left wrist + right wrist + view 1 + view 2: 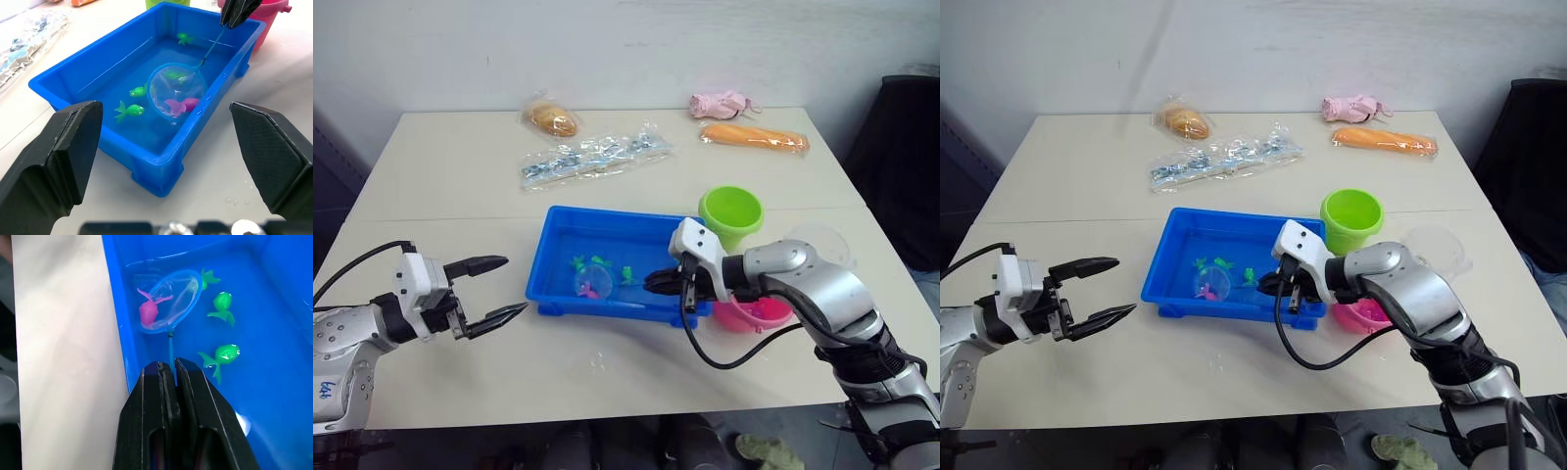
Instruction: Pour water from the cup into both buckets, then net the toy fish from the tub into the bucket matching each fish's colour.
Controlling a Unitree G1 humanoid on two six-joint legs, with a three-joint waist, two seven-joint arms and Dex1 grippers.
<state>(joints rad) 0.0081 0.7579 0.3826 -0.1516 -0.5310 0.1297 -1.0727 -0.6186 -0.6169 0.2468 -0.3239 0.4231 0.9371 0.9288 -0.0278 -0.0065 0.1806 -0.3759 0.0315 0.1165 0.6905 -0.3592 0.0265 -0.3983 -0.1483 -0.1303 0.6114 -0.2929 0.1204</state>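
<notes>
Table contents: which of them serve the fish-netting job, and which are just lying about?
In use:
- shallow bright blue plastic tub
- small blue-rimmed round net, held by right tool
- tiny pink plastic fish
- tiny green plastic fish
- lime green plastic bucket
- pink plastic bucket
- clear plastic cup

Lying about:
- two bagged bread items
- clear packets
- pink folded umbrella

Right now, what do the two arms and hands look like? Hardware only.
Both arms are silver-grey metal with white wrist housings. Each hand, left hand and right hand, has two black tapered fingers with textured pads. A black cable loops under the right forearm; another trails from the left wrist. The left forearm carries blue handwriting.
</notes>
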